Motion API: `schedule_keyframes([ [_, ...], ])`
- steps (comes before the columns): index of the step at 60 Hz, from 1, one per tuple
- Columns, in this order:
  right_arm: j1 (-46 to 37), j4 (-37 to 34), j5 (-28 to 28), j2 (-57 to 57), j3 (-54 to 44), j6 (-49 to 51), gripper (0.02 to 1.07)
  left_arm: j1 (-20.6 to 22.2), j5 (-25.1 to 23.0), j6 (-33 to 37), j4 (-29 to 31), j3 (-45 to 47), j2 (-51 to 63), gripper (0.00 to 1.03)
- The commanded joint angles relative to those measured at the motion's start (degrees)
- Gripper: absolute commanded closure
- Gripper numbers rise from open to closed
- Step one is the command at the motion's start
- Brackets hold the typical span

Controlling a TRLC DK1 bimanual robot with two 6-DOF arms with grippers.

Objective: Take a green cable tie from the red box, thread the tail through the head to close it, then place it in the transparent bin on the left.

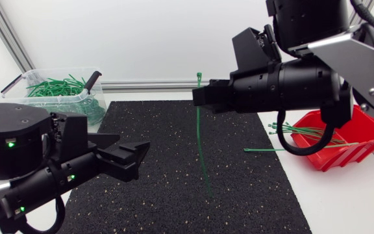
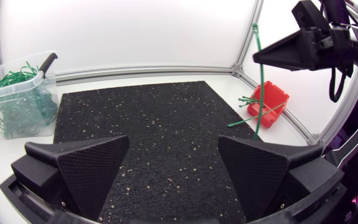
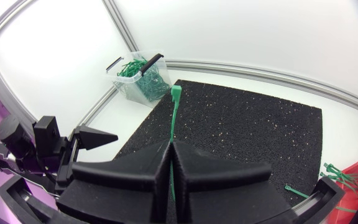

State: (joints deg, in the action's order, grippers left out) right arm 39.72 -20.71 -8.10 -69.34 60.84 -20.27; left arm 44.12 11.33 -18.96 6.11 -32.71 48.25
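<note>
head view: right end effector clamps thin straight green cable tie, hanging upright; left end effector open.

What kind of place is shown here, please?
Probably a laboratory robot bench: left arm and right arm over a black mat, a red box of green cable ties, a transparent bin with more.

You have one green cable tie upright and unclosed, head on top, pinched in the right gripper. The red box at right holds more ties, heads sticking out. The transparent bin, far left, holds a green heap.
</note>
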Motion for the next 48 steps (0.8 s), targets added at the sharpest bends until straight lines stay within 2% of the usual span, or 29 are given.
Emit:
schedule_keyframes([
  [1,0.7,0.58,1.59,-2.47,2.18,-3.37,1.01,3.25,1.59,-3.01,0.75,-4.56,4.4,0.03],
  [7,0.7,0.49,2.47,-4.22,3.32,-4.69,1.01,7.56,5.37,-3.63,0.22,-7.46,8.09,0.03],
  [16,0.18,0.32,2.91,-6.77,4.73,-5.74,1.01,12.04,8.09,-3.28,0.39,-10.45,12.22,0.03],
  [30,-0.44,-0.03,2.65,-9.32,5.96,-6.89,1.01,12.4,8.71,-3.63,1.54,-14.84,17.49,0.03],
  [48,0.35,-0.03,1.59,-10.46,6.57,-7.94,1.01,12.22,10.55,-2.57,-3.65,-14.58,22.24,0.04],
])
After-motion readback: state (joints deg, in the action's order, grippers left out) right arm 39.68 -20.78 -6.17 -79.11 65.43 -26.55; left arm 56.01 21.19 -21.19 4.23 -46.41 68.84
